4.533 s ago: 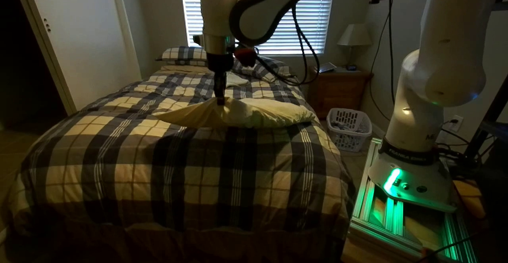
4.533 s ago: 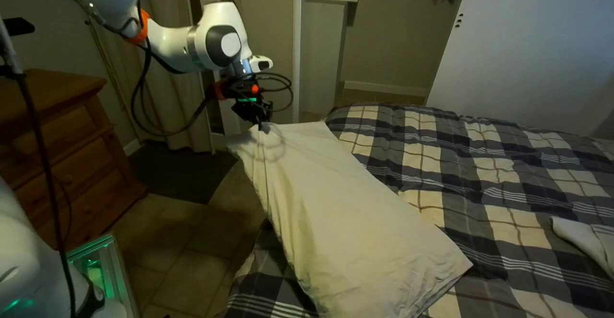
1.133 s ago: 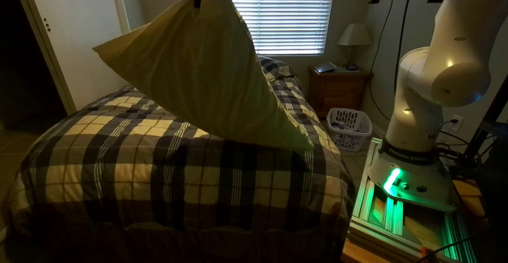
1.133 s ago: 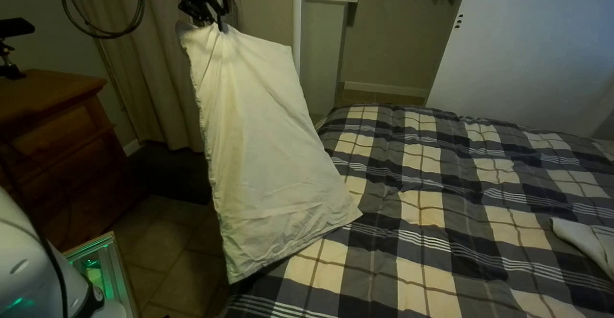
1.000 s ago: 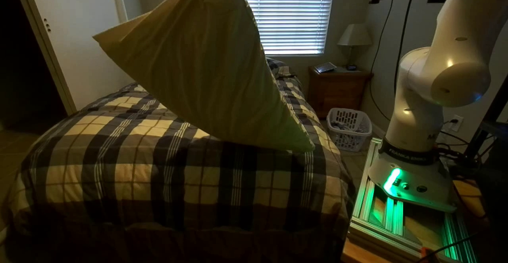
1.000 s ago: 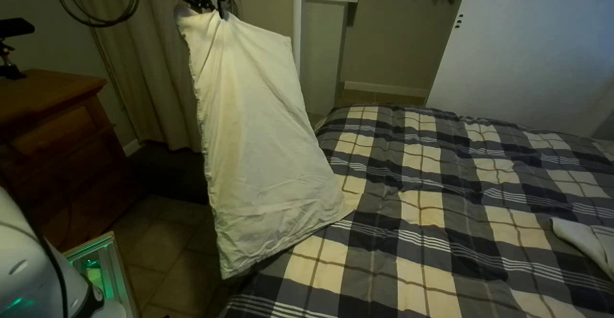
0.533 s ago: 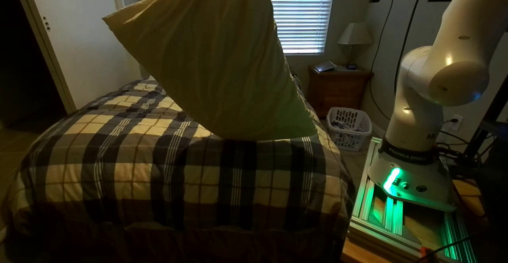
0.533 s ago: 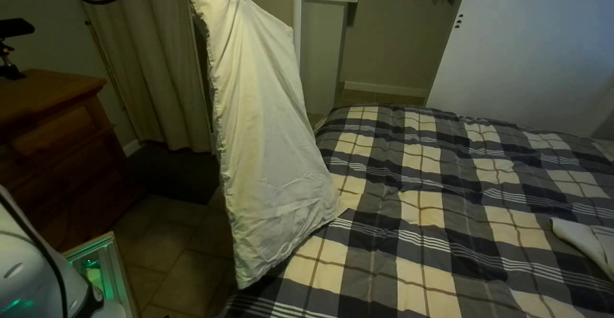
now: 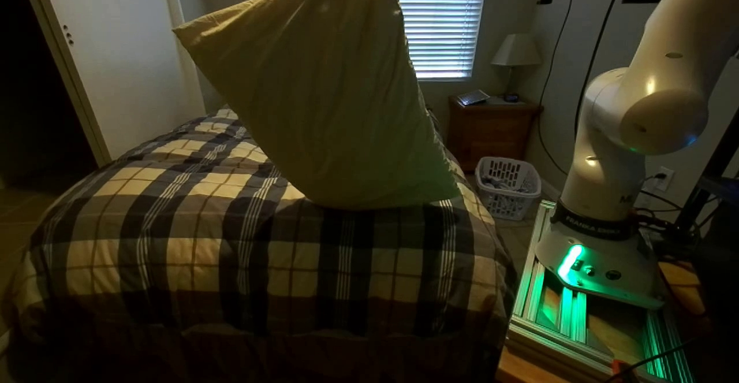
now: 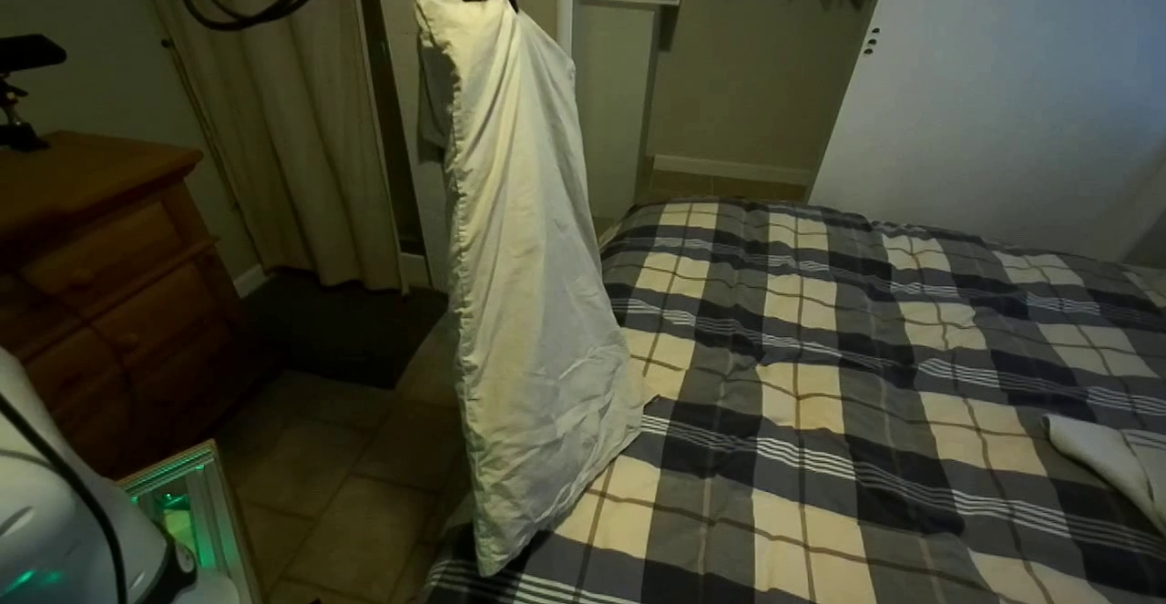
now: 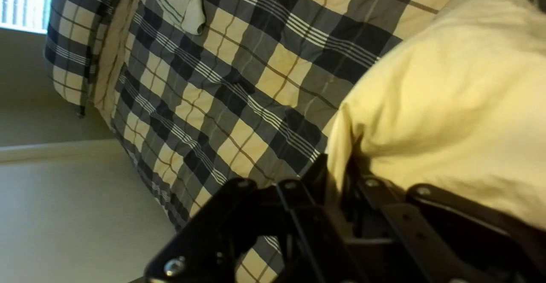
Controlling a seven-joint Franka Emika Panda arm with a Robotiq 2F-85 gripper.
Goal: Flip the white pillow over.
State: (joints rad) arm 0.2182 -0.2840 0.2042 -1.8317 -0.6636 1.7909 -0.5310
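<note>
The white pillow (image 9: 323, 94) hangs nearly upright over the plaid bed (image 9: 202, 256), looking yellowish. It also shows in an exterior view (image 10: 537, 267), turned nearly edge-on, with its lower end on or just above the bedspread near the bed's edge. My gripper (image 11: 335, 174) is shut on a pinched fold of the pillow's upper edge. In an exterior view the gripper (image 10: 510, 5) is at the top of the frame, with the fabric gathered below its fingers. In the wrist view the pillow (image 11: 452, 116) bulges to the right of the fingers, with the bedspread (image 11: 239, 116) to its left.
A folded light cloth (image 10: 1102, 458) lies on the bed. A white laundry basket (image 9: 508, 189) and a nightstand (image 9: 493, 134) with a lamp (image 9: 515, 51) stand beside the bed. A wooden dresser (image 10: 137, 258) stands near the robot base (image 9: 600, 261).
The pillow was lying mostly on the bed several seconds ago; my gripper has lifted its edge high. In the last second gripper and pillow moved rightward in both exterior views, and the pillow swung steeper.
</note>
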